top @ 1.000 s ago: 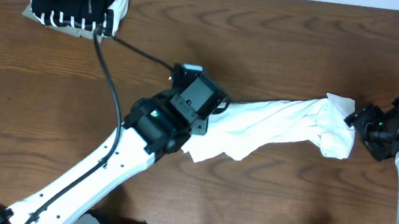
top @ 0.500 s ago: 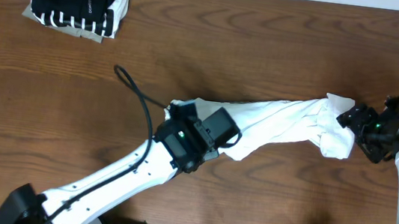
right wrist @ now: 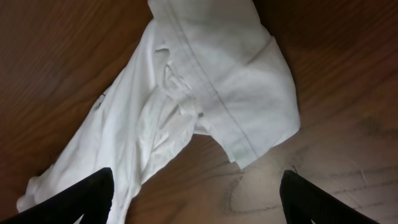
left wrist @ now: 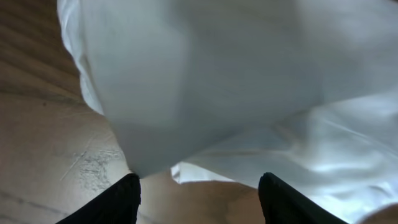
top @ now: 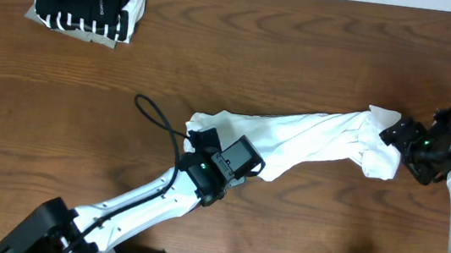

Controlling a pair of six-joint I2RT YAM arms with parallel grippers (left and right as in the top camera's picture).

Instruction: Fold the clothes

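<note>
White T-shirt (top: 317,141) lies long left-to-right on the tabletop (top: 302,50); left gripper (left wrist: 200,182) at its left end, right gripper (right wrist: 197,176) at its right (both jaws open, empty).

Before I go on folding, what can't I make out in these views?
- Overhead: left gripper covers the white T-shirt's left end.
- Left wrist: shirt fills much of the frame, blurred; no print readable.
- Right wrist: fingers cut off by bottom edge.
- Overhead: stacked pile; garment count unclear.

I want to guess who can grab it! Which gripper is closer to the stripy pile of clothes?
Left. The left gripper is mid-table at one end of the shirt; the right gripper is at the shirt's other end, far across from the pile.
</note>
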